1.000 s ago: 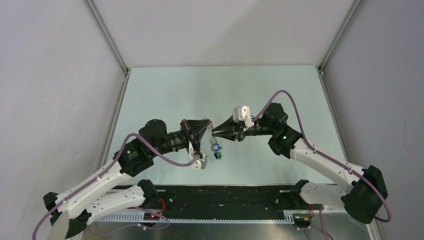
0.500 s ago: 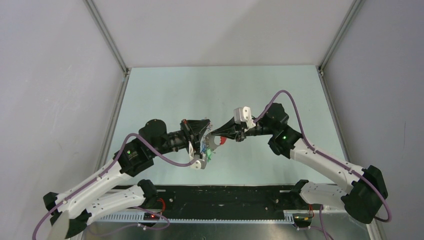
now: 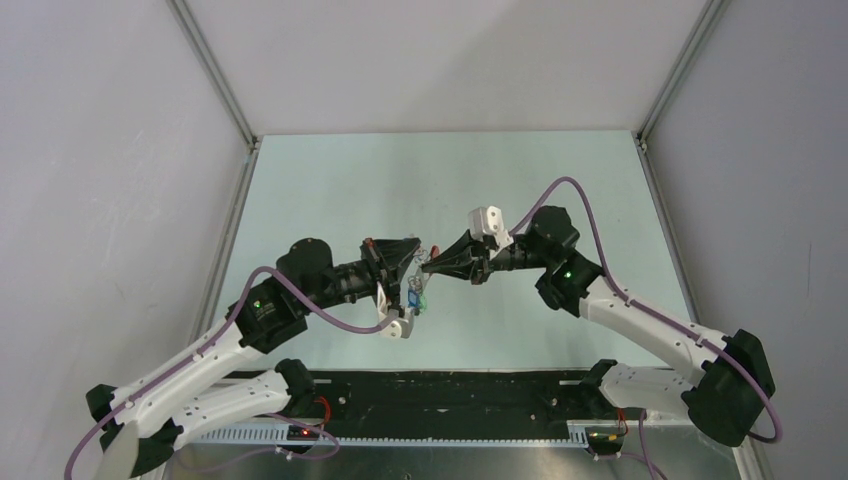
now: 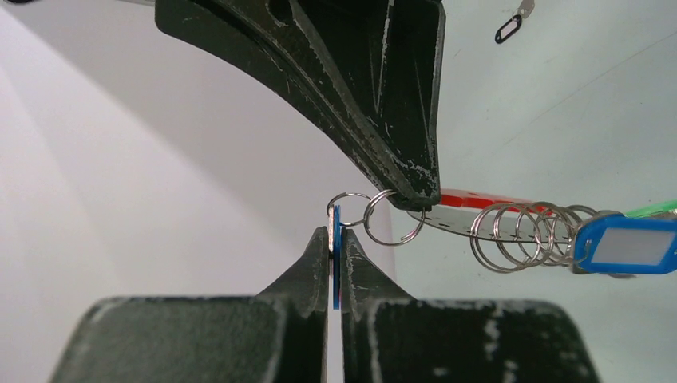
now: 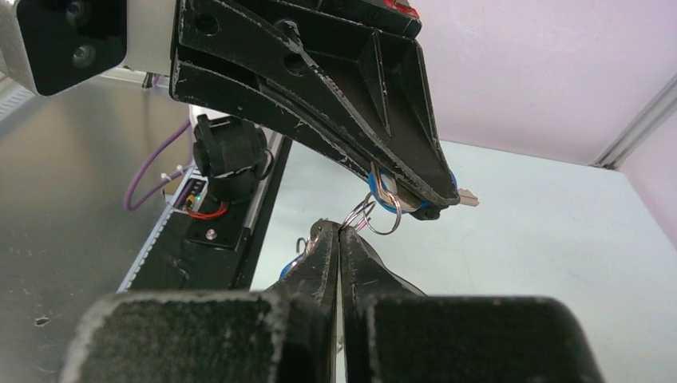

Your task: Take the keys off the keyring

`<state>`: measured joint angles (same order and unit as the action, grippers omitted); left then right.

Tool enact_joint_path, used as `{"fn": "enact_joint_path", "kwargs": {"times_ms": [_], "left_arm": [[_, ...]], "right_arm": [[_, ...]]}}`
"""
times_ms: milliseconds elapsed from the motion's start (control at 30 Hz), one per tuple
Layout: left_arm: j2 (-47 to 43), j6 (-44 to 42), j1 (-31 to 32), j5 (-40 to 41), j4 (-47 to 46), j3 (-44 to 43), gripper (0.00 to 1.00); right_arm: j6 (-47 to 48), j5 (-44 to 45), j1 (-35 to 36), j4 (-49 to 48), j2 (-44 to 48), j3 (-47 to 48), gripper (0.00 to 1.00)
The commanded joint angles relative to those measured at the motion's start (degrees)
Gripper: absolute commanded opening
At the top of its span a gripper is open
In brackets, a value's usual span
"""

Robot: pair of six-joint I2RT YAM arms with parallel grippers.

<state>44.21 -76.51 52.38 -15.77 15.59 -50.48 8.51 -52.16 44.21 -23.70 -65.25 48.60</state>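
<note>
My two grippers meet tip to tip above the middle of the table. My left gripper (image 3: 416, 264) (image 4: 335, 239) is shut on a blue-tagged key (image 4: 334, 263), seen edge-on between its fingers. My right gripper (image 3: 431, 267) (image 5: 339, 231) is shut on the keyring (image 4: 451, 219), a grey strap with a red loop behind it and small metal rings. Several rings (image 4: 519, 231) hang on the strap with another blue tag (image 4: 631, 246) and a green tag (image 4: 656, 210). In the top view the bunch (image 3: 415, 296) hangs under the left gripper.
A lone silver key with a black tag (image 4: 508, 29) lies on the pale green table (image 3: 330, 190) beyond the grippers. The black rail with the arm bases (image 3: 450, 395) runs along the near edge. White walls stand on both sides.
The hanging bunch has swung left, from below the right gripper's tip to under the left gripper. The red loop that showed half a second ago still shows a little in the top view. The left gripper stays shut, and the right one has just closed.
</note>
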Motion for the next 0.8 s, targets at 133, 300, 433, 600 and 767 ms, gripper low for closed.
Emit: {"fn": "enact_joint_path", "kwargs": {"times_ms": [133, 300, 433, 600, 767], "left_arm": [[-0.1, 0.1, 0.3, -1.4, -2.6, -3.0, 0.00], [0.1, -0.1, 0.3, -1.3, -2.7, -2.9, 0.00], [0.3, -0.2, 0.3, -1.1, -2.6, -2.8, 0.00], [0.4, -0.4, 0.3, -1.0, -2.7, -2.6, 0.00], [0.6, -0.1, 0.3, -1.1, -2.7, -2.6, 0.00]], "right_arm": [[-14.5, -2.1, -0.1, 1.6, -4.6, 6.1, 0.00], [-22.5, -1.7, -0.3, 6.2, -7.2, 10.4, 0.00], [-32.5, -2.2, -0.6, 5.3, -8.7, 11.6, 0.00], [-42.2, 0.1, -0.7, 7.4, -9.8, 11.6, 0.00], [-46.0, -0.1, -1.5, 7.6, -9.4, 11.4, 0.23]]}}
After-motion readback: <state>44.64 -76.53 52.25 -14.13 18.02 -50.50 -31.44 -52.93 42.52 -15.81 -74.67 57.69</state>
